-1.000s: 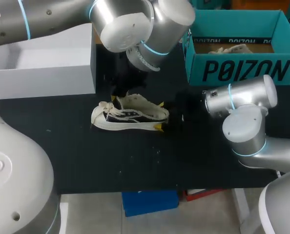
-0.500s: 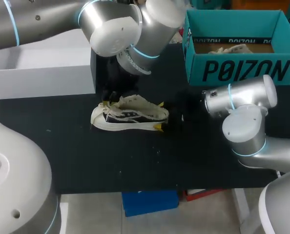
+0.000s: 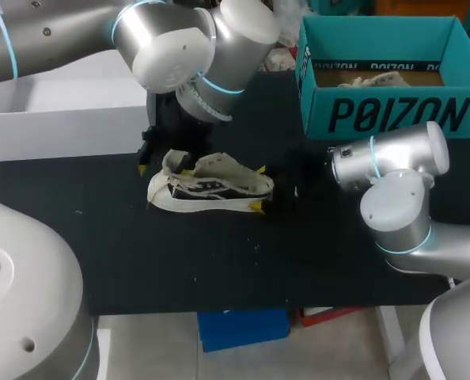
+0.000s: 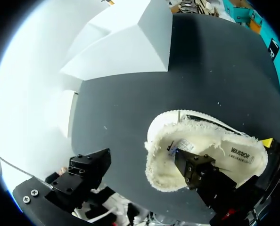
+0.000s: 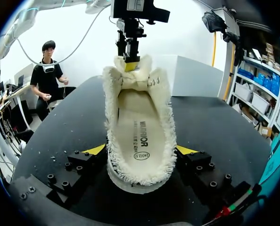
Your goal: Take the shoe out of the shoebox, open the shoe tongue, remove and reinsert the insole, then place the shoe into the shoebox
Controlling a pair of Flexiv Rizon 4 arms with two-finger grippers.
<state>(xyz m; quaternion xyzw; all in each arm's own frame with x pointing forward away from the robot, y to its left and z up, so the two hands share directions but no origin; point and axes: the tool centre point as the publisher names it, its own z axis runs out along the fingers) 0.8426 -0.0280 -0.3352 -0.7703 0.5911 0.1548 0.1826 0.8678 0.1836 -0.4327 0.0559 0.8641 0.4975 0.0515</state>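
Observation:
A cream shoe (image 3: pixel 211 188) with a dark side stripe lies on the black table, with its fleecy lining and insole (image 5: pixel 140 134) showing. My right gripper (image 3: pixel 259 188) holds the heel end; in the right wrist view its yellow-tipped fingers (image 5: pixel 95 149) press both sides of the shoe (image 5: pixel 140 117). My left gripper (image 3: pixel 164 168) is at the shoe's other end, jaws wide apart. In the left wrist view one finger (image 4: pixel 196 169) overlaps the shoe's opening (image 4: pixel 196 146) and the other finger (image 4: pixel 90 167) hangs over bare table. The teal shoebox (image 3: pixel 385 115) stands at the back right.
A white box (image 3: pixel 69 111) stands at the back left, close behind my left arm. Something pale lies inside the teal shoebox. Bare black tabletop (image 3: pixel 219 261) stretches in front of the shoe.
My left gripper has opened wide, letting go of the tongue, and has shifted left toward the shoe's far end. The right arm and the shoe's heel stayed put.

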